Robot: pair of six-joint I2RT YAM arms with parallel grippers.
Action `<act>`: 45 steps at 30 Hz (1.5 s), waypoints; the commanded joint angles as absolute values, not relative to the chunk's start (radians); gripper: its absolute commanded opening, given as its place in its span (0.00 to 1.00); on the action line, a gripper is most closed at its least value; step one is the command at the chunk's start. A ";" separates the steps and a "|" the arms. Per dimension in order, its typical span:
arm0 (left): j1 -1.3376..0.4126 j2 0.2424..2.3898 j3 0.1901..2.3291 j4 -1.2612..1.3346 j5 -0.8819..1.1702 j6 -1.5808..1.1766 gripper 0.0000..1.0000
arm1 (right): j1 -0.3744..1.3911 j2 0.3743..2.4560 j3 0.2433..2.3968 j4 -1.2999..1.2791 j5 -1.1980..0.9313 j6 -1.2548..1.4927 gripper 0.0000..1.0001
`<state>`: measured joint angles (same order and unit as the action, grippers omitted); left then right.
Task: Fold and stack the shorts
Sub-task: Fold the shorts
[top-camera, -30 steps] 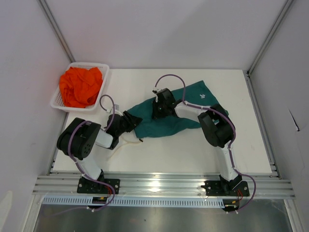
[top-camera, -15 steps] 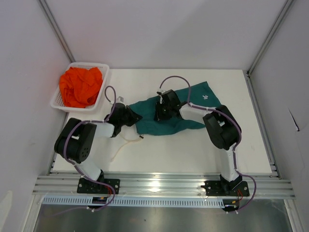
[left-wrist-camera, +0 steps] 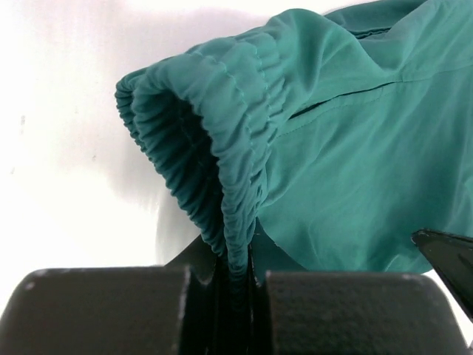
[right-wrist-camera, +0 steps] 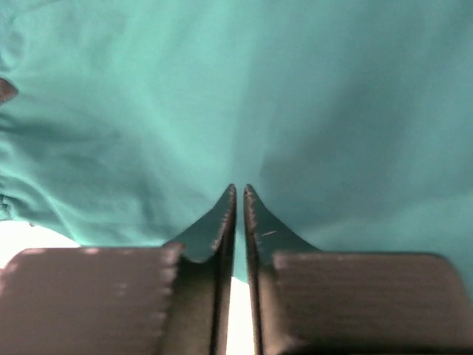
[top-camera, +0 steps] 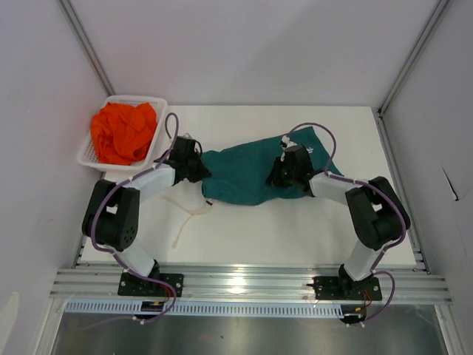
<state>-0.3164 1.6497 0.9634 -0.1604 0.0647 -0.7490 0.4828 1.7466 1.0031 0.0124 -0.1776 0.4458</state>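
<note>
Tightly, left gripper [left-wrist-camera: 235, 260] pinches teal shorts' [top-camera: 242, 177] waistband edge, near basket [top-camera: 157, 132].

The teal shorts [top-camera: 244, 177] spread out, the orange shorts [top-camera: 123, 132] bunched up.
We see the teal pair stretched crosswise at the centre of the top view, wrinkled, its gathered elastic waistband at the left end; the orange pair lies crumpled in a heap at upper left.
</note>
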 commanded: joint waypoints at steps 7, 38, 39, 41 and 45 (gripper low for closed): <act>-0.308 1.652 1.112 -0.391 0.067 -0.683 0.00 | 0.471 1.764 0.749 0.508 -0.135 0.750 0.00; -0.298 1.621 1.608 -0.911 -0.181 -0.442 0.00 | 0.902 1.724 1.005 0.265 0.474 0.729 0.09; -0.298 1.621 1.611 -0.913 -0.181 -0.436 0.00 | 0.885 1.721 1.009 0.276 0.453 0.721 0.08; -0.298 1.626 1.611 -0.917 -0.181 -0.427 0.00 | 0.832 1.738 1.028 0.298 0.347 0.706 0.03; -0.299 1.655 1.626 -0.931 -0.186 -0.417 0.00 | 0.769 1.822 1.095 0.328 0.194 0.699 0.00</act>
<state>-0.3008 1.6463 1.5738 -0.9161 -0.1646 -0.4515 0.8051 1.7687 1.0412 0.3187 0.3027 0.7322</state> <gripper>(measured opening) 0.071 0.005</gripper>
